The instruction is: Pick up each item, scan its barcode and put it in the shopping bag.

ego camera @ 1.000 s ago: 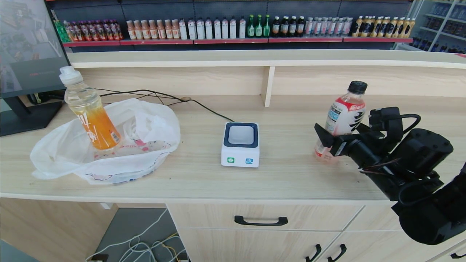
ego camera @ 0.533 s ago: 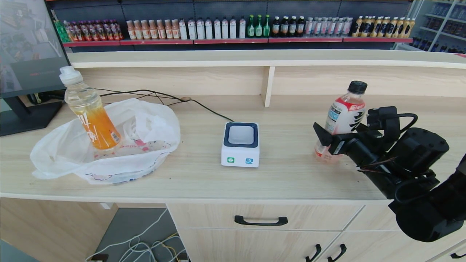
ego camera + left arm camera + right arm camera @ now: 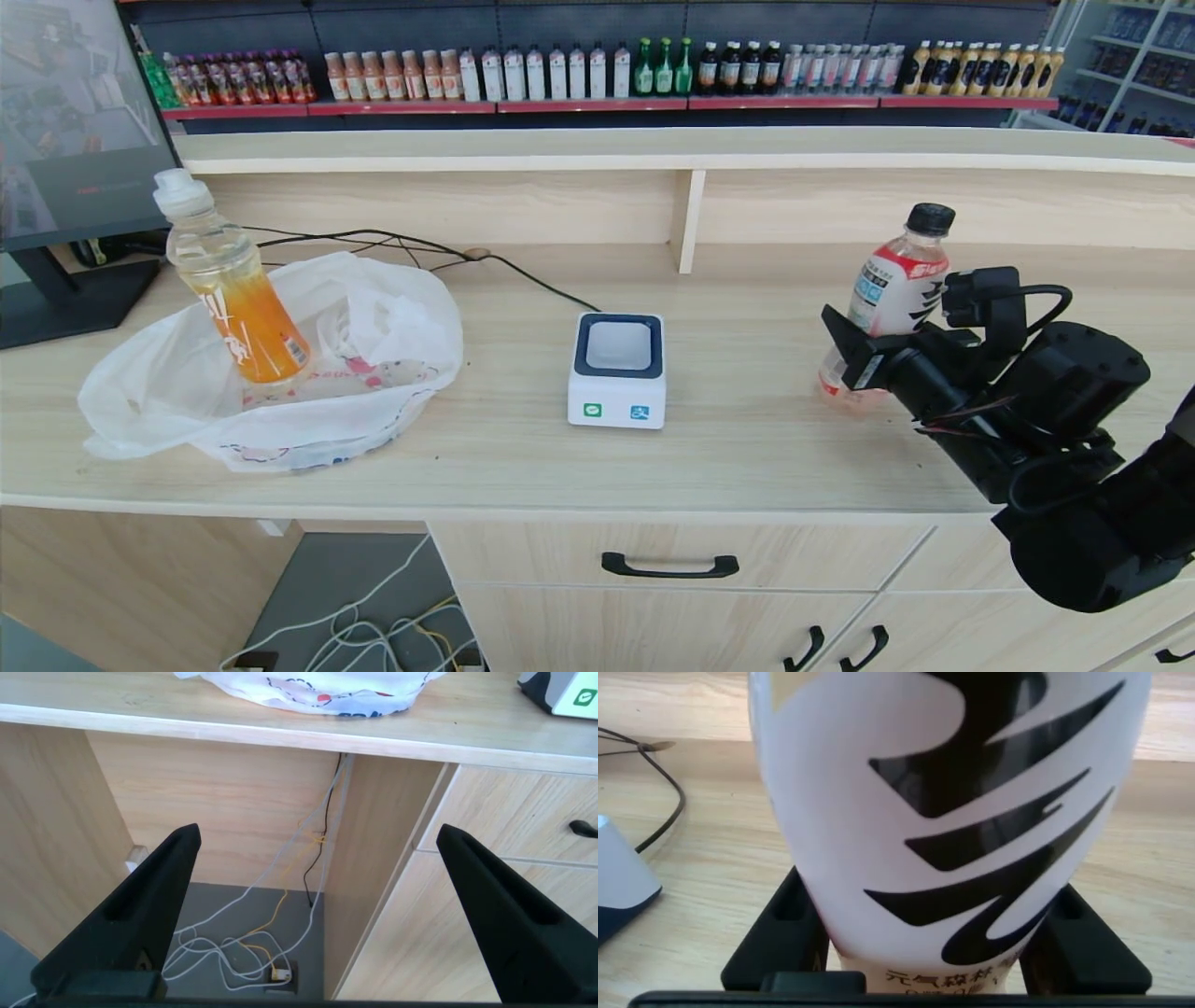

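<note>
White-labelled bottle (image 3: 894,280) gripped inside right claw (image 3: 882,350), tilted.

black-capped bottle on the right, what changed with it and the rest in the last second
The right end effector, shut on the black-capped bottle, shifted slightly toward the robot's right, and the bottle moved along with it. The orange bottle, shopping bag and scanner stayed put.

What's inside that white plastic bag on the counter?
An orange drink bottle stands in the shopping bag, leaning slightly, its upper half above the rim. Crumpled folds cover the bag's floor, so anything lying flat there can't be seen.
</note>
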Available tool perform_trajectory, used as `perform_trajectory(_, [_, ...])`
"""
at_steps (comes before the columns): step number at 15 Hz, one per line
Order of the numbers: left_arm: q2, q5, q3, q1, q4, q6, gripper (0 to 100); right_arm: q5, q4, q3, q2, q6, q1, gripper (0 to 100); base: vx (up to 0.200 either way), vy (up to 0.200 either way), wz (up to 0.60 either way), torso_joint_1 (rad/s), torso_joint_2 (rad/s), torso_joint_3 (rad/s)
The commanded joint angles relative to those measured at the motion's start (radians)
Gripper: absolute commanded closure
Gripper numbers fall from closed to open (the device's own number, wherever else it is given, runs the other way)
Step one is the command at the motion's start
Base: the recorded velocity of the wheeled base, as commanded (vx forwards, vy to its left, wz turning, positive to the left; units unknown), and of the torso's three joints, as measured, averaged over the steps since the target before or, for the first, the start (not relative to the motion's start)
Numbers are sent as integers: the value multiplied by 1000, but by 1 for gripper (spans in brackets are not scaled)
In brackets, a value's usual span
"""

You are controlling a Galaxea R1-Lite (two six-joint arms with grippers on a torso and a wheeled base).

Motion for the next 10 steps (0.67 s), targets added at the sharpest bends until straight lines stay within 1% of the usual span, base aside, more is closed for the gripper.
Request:
perform_trajectory(1, [0, 0, 0, 0, 0, 0, 0, 1, 0, -1, -3, 0, 0, 100, 0, 0, 0, 0, 0, 0])
perform_trajectory(8, [0, 0, 0, 0, 0, 0, 0, 1, 0, -10, -17, 0, 5, 100, 0, 0, 0, 0, 0, 0])
perform_trajectory(10, [0, 2, 0, 0, 0, -2, 0, 1, 0, -12, -29, 0, 22, 100, 0, 0, 0, 0, 0, 0])
